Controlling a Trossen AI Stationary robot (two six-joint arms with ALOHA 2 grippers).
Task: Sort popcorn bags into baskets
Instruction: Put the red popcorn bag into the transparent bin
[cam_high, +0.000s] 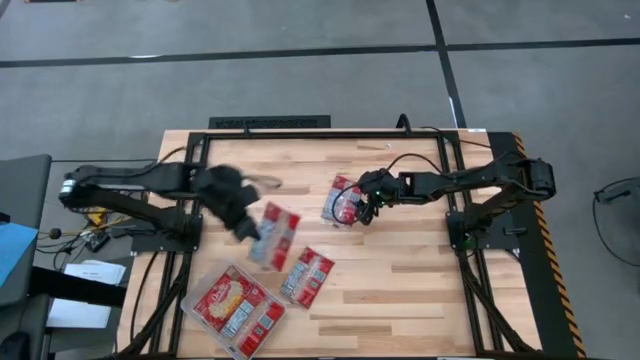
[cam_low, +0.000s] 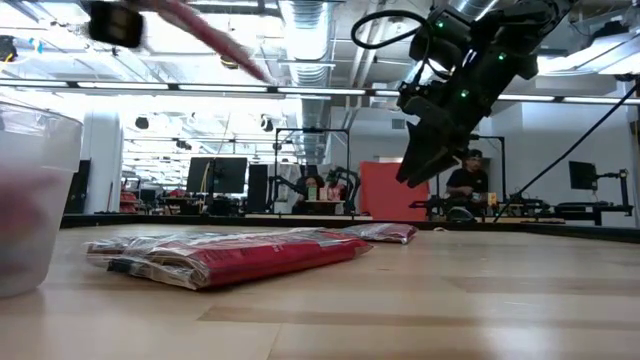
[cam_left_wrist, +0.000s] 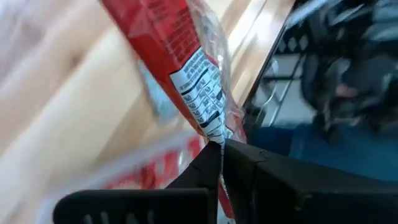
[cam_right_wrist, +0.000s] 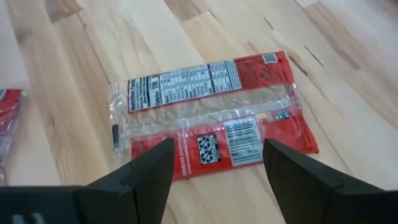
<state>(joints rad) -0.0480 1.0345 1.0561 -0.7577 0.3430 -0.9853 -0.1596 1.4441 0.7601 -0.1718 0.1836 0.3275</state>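
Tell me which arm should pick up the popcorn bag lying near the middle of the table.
Right. The right gripper hangs open just over that popcorn bag, its fingers straddling it in the right wrist view. The left gripper is already shut on another bag, near the clear tray.

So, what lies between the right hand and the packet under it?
Nothing. In the right wrist view the open right hand hangs over the popcorn bag, which lies flat on the wooden table; only air shows between them.

Five popcorn bags (cam_high: 273, 235), one clear tray (cam_high: 196, 287), two arms (cam_high: 130, 182)
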